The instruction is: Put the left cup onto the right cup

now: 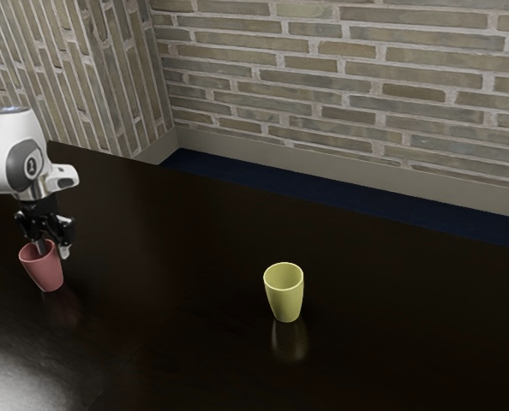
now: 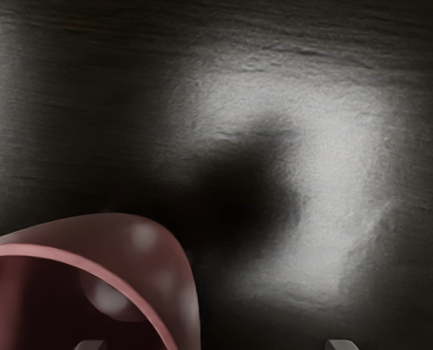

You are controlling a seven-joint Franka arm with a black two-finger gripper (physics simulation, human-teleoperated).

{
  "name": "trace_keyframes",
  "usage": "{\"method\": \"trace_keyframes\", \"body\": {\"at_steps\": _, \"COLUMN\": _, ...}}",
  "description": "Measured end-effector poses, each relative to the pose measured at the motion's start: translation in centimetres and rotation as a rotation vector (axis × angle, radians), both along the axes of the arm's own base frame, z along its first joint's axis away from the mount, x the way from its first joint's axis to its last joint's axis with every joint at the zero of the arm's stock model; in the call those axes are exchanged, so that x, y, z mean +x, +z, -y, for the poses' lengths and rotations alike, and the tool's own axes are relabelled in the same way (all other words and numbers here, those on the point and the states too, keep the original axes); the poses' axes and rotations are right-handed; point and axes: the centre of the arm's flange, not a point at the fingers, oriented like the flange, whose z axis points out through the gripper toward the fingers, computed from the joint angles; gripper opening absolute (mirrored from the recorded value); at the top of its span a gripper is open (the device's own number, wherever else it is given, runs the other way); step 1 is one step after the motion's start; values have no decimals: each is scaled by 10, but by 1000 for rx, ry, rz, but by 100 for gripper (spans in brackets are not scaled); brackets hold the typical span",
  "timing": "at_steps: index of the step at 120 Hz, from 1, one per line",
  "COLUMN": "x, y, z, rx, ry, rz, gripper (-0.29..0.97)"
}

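A pink cup [image 1: 42, 269] stands on the dark table at the exterior view's left. My gripper [image 1: 51, 250] hangs right over its rim and is open: one finger dips inside the cup's mouth, the other sits outside the wall on the side toward the yellow-green cup [image 1: 284, 291]. That cup stands upright near the table's middle, well off to the exterior view's right. In the wrist view the pink cup's rim [image 2: 140, 255] curves just under the hand, and two fingertips [image 2: 340, 343] stand wide apart on either side of its wall.
The dark glossy table [image 1: 177, 342] stretches around both cups with a bright reflection near the front left. Brick walls [image 1: 340, 77] rise behind it, beyond a dark blue strip of floor.
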Motion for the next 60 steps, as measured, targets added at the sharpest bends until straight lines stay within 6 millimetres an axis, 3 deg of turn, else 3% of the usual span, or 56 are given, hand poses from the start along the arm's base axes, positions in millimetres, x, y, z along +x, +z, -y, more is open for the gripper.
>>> {"method": "trace_keyframes", "body": {"at_steps": 44, "x": 2, "y": -25, "z": 0, "rx": -3, "ry": -2, "rz": -9, "gripper": 34}}
{"method": "trace_keyframes", "body": {"at_steps": 60, "x": 3, "y": -25, "z": 0, "rx": 2, "ry": -6, "rz": 1, "gripper": 19}}
